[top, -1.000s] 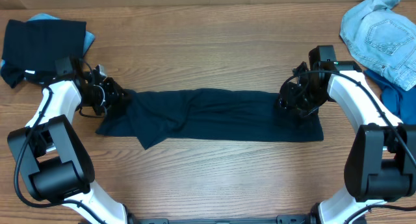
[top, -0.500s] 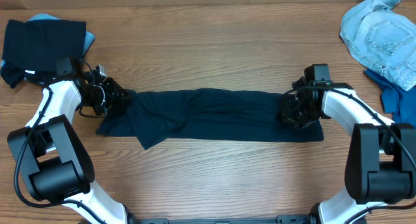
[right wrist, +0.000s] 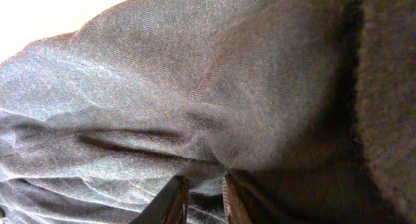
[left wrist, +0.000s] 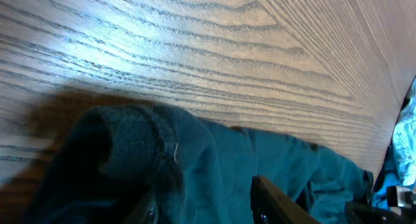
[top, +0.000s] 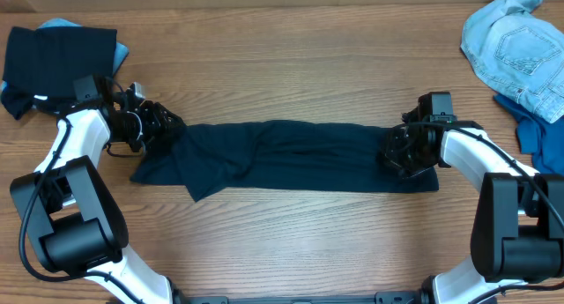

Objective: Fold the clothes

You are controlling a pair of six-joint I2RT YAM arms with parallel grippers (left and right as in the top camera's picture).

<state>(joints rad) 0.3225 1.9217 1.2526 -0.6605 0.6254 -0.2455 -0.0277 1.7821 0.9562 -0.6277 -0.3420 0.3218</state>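
Observation:
The dark navy shirt (top: 291, 154) lies as a long folded strip across the middle of the table. My left gripper (top: 169, 126) is at the strip's left end. In the left wrist view its fingers (left wrist: 273, 199) stand apart, open, with a loose bunch of the shirt (left wrist: 195, 152) between them. My right gripper (top: 398, 152) sits on the strip's right end. In the right wrist view its narrow jaws are shut on a raised fold of the shirt (right wrist: 195, 87).
A folded black garment (top: 62, 62) lies at the back left with a light blue piece (top: 57, 24) under it. A pale denim piece (top: 511, 44) and a mid-blue piece (top: 539, 132) lie at the back right. Bare wooden table (top: 282, 66) shows behind and in front of the strip.
My right gripper moved down to the table at the shirt's right end and closed on the fabric. My left gripper stayed about where it was and its jaws parted.

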